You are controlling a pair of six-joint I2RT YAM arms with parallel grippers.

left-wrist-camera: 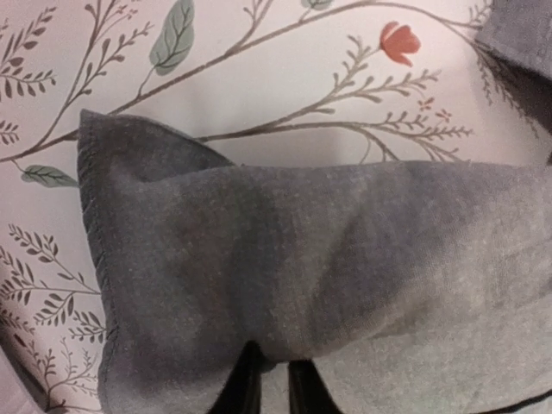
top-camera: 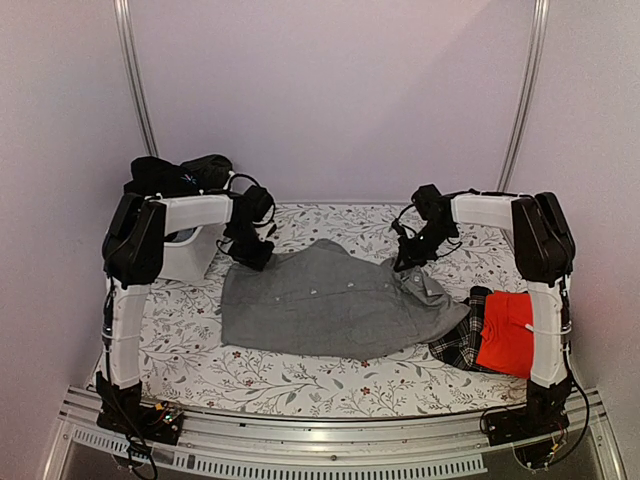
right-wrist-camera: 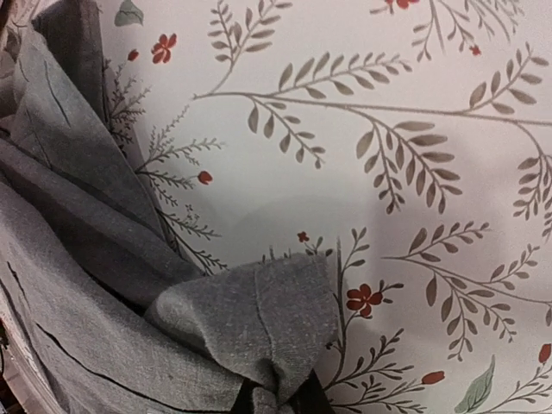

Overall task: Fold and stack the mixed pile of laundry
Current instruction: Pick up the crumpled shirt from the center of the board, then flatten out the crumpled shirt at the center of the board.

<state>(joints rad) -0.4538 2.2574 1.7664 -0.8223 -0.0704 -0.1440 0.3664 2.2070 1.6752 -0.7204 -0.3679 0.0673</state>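
A grey collared shirt (top-camera: 330,300) lies spread on the floral tablecloth in the middle. My left gripper (top-camera: 252,255) is at its far left corner, shut on the grey cloth; in the left wrist view the fabric (left-wrist-camera: 328,276) bunches between the black fingertips (left-wrist-camera: 246,384). My right gripper (top-camera: 410,258) is at the shirt's far right edge, shut on a fold of the grey shirt (right-wrist-camera: 259,319). A folded red shirt (top-camera: 505,335) lies on black-and-white plaid cloth (top-camera: 462,340) at the right. Dark garments (top-camera: 180,175) are heaped at the back left.
A white plastic tub (top-camera: 190,255) stands at the back left, behind the left arm. The floral tablecloth (top-camera: 300,375) covers the table. Metal rails run along the near edge, and walls close in on three sides.
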